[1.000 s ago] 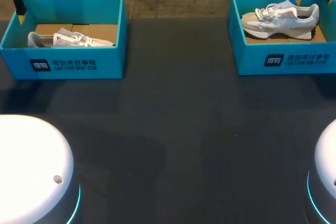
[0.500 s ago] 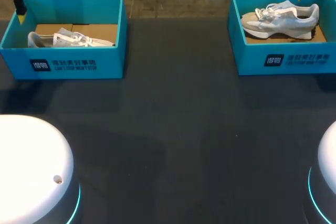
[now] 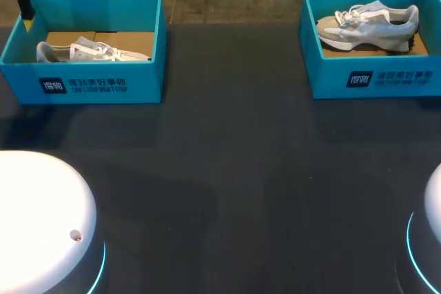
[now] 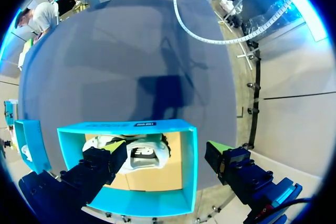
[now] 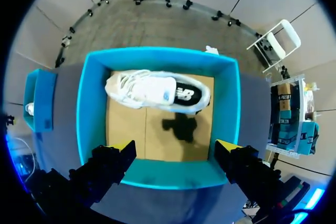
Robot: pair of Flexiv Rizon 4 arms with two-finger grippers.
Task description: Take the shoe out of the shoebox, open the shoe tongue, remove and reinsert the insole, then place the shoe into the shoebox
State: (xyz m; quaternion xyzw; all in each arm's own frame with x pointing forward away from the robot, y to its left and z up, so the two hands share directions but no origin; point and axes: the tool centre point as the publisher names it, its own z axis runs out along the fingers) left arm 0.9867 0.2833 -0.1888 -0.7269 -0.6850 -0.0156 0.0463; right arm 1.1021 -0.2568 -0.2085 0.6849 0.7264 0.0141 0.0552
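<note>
A: Quick one. Where's the shoe, and which arm do I send?
B: There are two. The right shoe sits in the right shoebox, the left shoe in the left shoebox. Both boxes are at the far side of the tabletop, well apart. Neither shoe is out, so I'm at step one.
A: Claws?
B: My right claw hangs above its box, spread wide, holding nothing. My left claw is the same, wide and empty over its own box.
A: Which is nearer?
B: Each is above its own box. The right looks better placed to me. Its shoe lies ahead of the claw, against the box wall farther from the fingers, with the whole shoe in view. On the left, one finger hides part of the shoe, which lies close under it.
A: Axis?
B: That's the catch. The right shoe's long axis runs parallel to the line from finger to finger, so closing now would pinch it end to end. I reckon I turn the wrist crosswise, shift forward over the shoe, then go down and take it across its width. The wall just beside it is the risk.
</note>
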